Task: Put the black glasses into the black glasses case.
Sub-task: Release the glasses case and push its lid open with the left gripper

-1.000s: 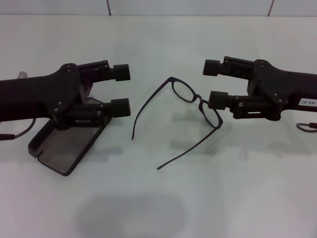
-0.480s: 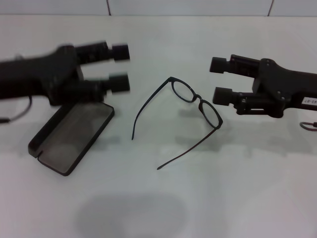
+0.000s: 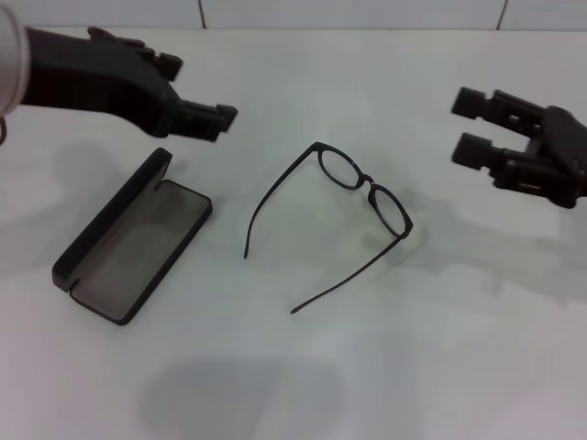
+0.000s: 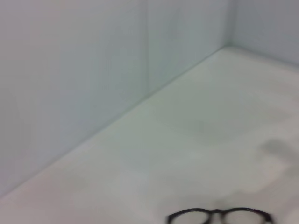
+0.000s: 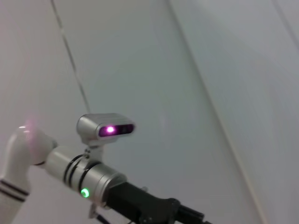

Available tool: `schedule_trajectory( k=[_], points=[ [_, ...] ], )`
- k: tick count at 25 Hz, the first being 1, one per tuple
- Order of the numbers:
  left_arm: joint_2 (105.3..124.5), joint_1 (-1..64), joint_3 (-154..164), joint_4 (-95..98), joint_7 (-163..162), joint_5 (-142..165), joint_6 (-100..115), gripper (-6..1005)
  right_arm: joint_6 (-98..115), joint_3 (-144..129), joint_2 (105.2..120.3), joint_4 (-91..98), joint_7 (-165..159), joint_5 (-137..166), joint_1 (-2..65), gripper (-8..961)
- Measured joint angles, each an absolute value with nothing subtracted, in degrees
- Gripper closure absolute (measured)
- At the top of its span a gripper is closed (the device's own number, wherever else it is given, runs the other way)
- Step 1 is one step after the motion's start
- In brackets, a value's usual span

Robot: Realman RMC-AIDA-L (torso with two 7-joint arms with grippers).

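The black glasses (image 3: pixel 367 188) lie unfolded on the white table (image 3: pixel 303 367), temple arms spread toward the front. Their lenses also show in the left wrist view (image 4: pixel 219 217). The black glasses case (image 3: pixel 128 247) lies open at the left, lid standing along its far side, with nothing inside. My left gripper (image 3: pixel 202 90) is open and empty, raised above and behind the case. My right gripper (image 3: pixel 470 128) is open and empty, raised to the right of the glasses and apart from them.
A wall (image 3: pixel 348 14) bounds the far edge of the table. The right wrist view shows my left arm's wrist camera (image 5: pixel 105 128) against the wall.
Both arms have drawn back. The left gripper sank a little and moved away from the case toward the far left. The right gripper moved right, away from the glasses. Glasses and case stayed put.
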State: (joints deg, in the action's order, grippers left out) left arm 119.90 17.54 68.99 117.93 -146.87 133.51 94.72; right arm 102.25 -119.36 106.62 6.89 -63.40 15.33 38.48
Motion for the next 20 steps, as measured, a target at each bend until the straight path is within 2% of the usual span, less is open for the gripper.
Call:
schedule_trajectory(
  k=[9, 20],
  points=[
    [119.9, 19.86, 82.23, 109.82, -161.2, 158.65, 92.67, 167, 102.44, -117.7, 106.4, 6.89, -62.01, 15.08, 37.4, 114],
    [119.76, 23.04, 83.06, 96.87, -162.5, 161.83, 92.64, 169, 101.33, -117.76, 106.44, 6.15, -61.32, 15.52, 37.47, 115]
  ],
)
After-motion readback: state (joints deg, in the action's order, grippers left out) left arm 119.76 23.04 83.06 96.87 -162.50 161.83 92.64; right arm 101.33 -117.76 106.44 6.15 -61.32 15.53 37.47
